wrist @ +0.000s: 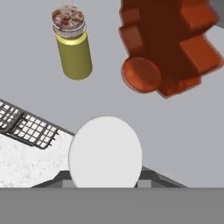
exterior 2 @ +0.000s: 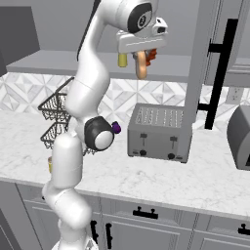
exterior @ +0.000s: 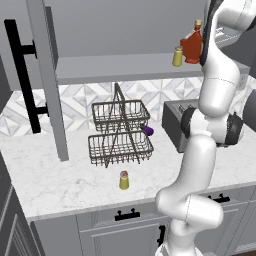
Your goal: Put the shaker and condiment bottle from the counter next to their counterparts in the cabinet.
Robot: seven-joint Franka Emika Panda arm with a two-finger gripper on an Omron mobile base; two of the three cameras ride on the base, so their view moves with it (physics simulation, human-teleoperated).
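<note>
Two items at issue; one is in the hand [exterior 2: 140, 62] now. The hand is clenched on the condiment bottle [exterior 2: 141, 66], raised at cabinet shelf [exterior: 125, 67] level. In the right base view the orange-tan body hangs below the palm, long axis approx. vertical; in the hand view its white cap [wrist: 105, 151] faces the camera.

Key relation: the counterparts stand on the shelf just beyond the bottle — twin shaker [wrist: 72, 46] to one side, red bottle [wrist: 168, 43] to the other, with bare shelf between and in front of them. In the hand view the held bottle sits over the shelf's front edge, nearer the gap than either neighbour. Judgement: next move is a short advance inward, then lower and let go; risk is knocking the red bottle.

The shaker [exterior: 124, 180] stands upright on the worktop [exterior: 60, 175], in front of the wire basket rack [exterior: 120, 132], well below and apart from the hand. Not yet collected.
</note>
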